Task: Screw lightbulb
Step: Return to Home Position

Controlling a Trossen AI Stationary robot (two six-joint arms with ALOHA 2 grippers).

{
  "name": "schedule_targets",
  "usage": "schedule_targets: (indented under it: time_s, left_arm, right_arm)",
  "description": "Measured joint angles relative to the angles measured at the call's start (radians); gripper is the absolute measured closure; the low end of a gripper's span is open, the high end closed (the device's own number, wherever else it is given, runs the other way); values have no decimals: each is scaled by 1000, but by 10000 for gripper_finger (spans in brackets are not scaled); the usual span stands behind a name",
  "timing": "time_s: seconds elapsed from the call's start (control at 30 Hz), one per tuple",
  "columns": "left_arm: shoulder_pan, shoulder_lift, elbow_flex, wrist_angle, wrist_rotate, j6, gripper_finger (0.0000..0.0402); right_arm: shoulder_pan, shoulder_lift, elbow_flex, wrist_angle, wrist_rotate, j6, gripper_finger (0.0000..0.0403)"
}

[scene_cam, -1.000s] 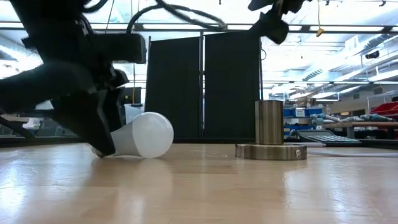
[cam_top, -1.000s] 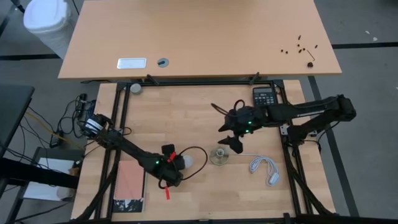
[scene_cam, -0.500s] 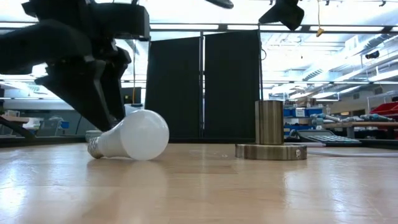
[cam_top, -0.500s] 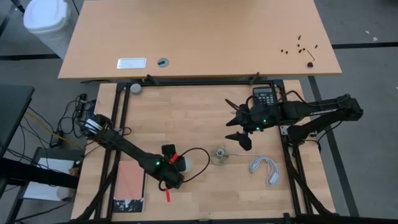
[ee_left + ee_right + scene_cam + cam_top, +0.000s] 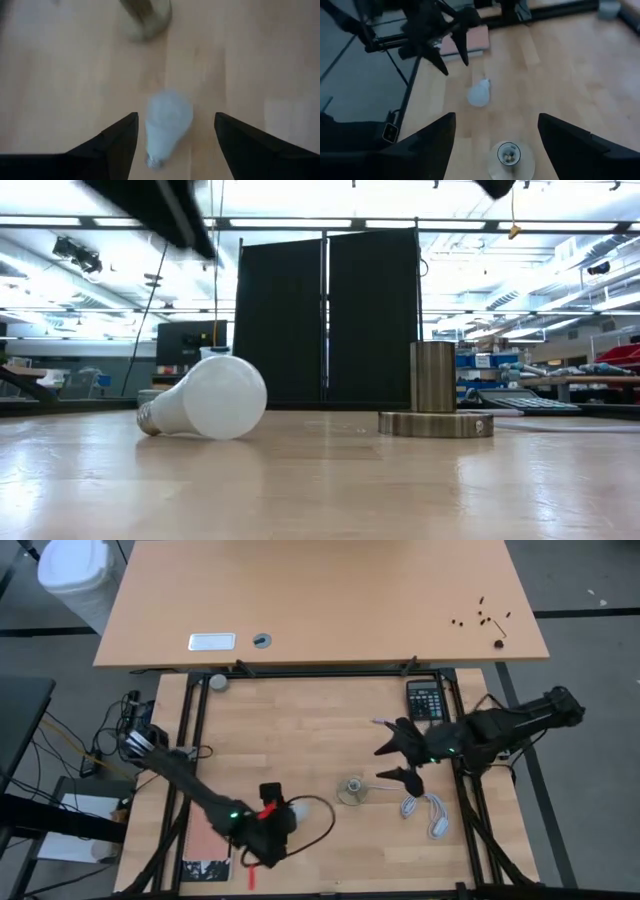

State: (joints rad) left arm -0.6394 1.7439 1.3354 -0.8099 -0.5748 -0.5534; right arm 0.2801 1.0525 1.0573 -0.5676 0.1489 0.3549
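Your left hand [image 5: 453,65] is released, its fingers spread wide and holding nothing. The bulb [image 5: 205,398] lies on its side on the worktop [image 5: 300,720], below and just ahead of those fingers and touching neither. Its screw base points back toward the hand and its globe toward the socket [image 5: 434,395], which stands upright a little farther ahead. Your right hand [image 5: 385,764] is released too and empty. It hangs above the worktop with the socket just below and ahead of it and the bulb beyond.

The job now, as I judge it, is only to bring both arms home without stirring anything. The bulb is round and rests free, so a light touch would probably send it rolling. Take the left hand up before you take it back, with the fingers spread so that neither closes in on the globe. Do the same on the right: rise first, then draw away, so that the fingers pass clear of the socket and the white cord [image 5: 415,806] near it. Go slowly, and watch the level view to see that the bulb lies quiet.
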Motion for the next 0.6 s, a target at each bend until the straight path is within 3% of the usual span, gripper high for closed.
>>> schedule_targets:
  time_s: [0.17, 0.6]
  left_arm:
    - [-89, -85, 1, 7, -193, -29, 158]
    - [-208, -141, -29, 27, -292, -55, 183]
  right_arm:
    - [137, -77, -61, 31, 108, -45, 112]
    - [375, -231, -227, 272, 85, -85, 113]
